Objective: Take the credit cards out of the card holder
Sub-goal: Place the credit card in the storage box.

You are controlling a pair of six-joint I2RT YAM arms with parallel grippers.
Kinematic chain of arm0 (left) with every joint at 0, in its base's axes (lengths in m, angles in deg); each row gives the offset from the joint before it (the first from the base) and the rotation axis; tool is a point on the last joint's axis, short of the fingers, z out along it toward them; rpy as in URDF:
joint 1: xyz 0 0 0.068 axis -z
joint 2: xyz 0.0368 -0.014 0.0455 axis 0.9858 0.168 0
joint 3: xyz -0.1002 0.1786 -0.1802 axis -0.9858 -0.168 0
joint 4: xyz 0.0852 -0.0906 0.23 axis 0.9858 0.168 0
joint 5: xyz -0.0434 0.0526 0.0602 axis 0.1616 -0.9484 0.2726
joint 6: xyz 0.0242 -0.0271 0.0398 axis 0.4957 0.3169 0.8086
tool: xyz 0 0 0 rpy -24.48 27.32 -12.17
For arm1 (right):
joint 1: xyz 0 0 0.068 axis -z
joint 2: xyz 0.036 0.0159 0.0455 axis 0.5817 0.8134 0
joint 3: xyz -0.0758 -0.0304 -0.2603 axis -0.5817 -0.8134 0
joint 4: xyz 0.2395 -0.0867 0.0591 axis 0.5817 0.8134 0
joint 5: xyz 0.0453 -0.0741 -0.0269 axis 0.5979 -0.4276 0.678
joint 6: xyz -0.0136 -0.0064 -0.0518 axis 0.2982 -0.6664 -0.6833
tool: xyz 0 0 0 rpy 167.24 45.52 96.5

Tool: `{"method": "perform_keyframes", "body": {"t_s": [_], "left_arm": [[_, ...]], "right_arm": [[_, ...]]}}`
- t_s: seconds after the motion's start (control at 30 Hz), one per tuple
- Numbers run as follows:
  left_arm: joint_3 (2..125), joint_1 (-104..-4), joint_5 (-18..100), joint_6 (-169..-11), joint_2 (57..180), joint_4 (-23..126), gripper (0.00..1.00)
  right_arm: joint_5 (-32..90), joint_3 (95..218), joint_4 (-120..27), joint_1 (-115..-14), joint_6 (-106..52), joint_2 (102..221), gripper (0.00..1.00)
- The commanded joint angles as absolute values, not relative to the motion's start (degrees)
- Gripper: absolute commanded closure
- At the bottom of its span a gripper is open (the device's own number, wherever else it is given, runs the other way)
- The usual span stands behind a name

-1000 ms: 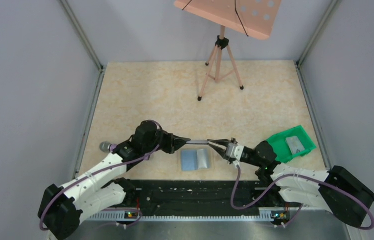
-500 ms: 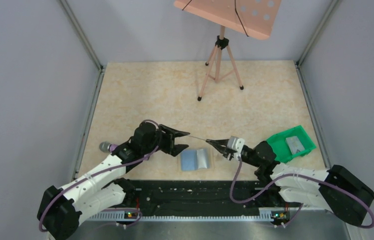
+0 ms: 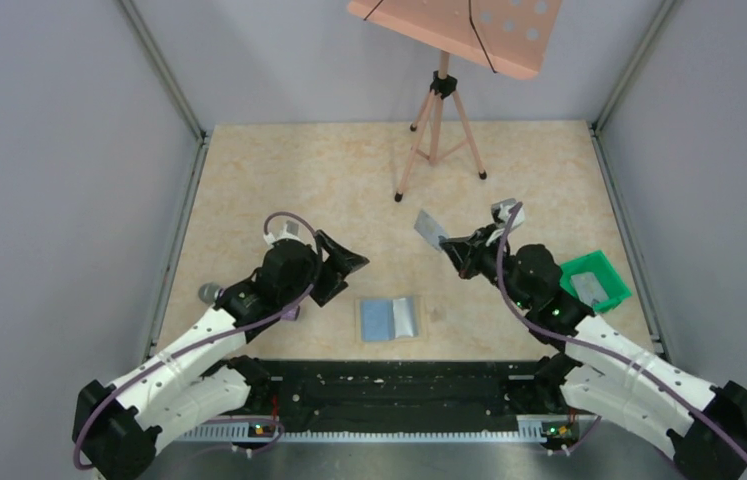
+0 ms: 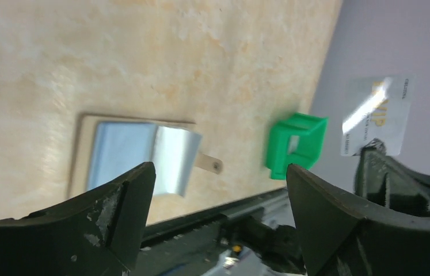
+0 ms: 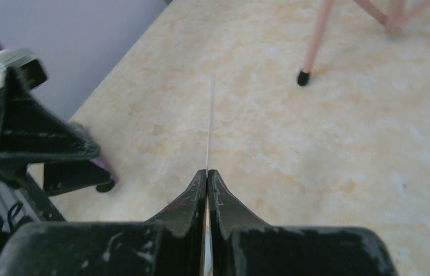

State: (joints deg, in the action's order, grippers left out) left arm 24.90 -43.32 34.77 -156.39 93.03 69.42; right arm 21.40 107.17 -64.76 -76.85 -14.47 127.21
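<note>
My left gripper [image 3: 347,268] hangs wide open and empty, left of the card holder [image 3: 390,319]. The holder lies unfolded, with silvery plastic sleeves on its right panel. Beyond it to the right, my right gripper [image 3: 452,247] pinches one credit card [image 3: 431,227] (edge-on in its wrist view). I judge the step is carrying it off. Next comes releasing it over the green tray [image 3: 581,263], far right of the holder.

Text check | credit card [image 4: 376,115] — I read large gold letters "IP" on its face, the start lost in glare | small print beside them too blurred for me | elsewhere I read nothing
</note>
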Motion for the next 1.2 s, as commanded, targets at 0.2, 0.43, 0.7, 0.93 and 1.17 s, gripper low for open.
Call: {"method": "perform_keyframes", "body": {"t_s": [0.2,0.43,0.7,0.93,1.17], "left_arm": [[40.6,-43.2,26.9,-112.5,95.4,81.5,0.1],[46.2,-43.2,23.9,-100.1,101.8,89.5,0.1],[46.0,-43.2,27.4,-98.6,102.4,90.5,0.11],[43.5,-43.2,26.0,-98.7,98.9,89.9,0.11],[41.5,-43.1,27.4,-99.2,96.8,88.3,0.12]], "right_arm": [[9.1,116.9,-26.4,-66.5,8.8,120.8,1.0],[10.3,131.1,-3.5,-51.6,8.3,124.7,1.0],[16.1,137.1,4.6,-27.1,0.5,128.6,1.0],[31.6,136.1,6.7,-7.8,-9.0,137.6,1.0],[31.1,139.6,9.5,0.2,-13.6,140.0,1.0]]}}
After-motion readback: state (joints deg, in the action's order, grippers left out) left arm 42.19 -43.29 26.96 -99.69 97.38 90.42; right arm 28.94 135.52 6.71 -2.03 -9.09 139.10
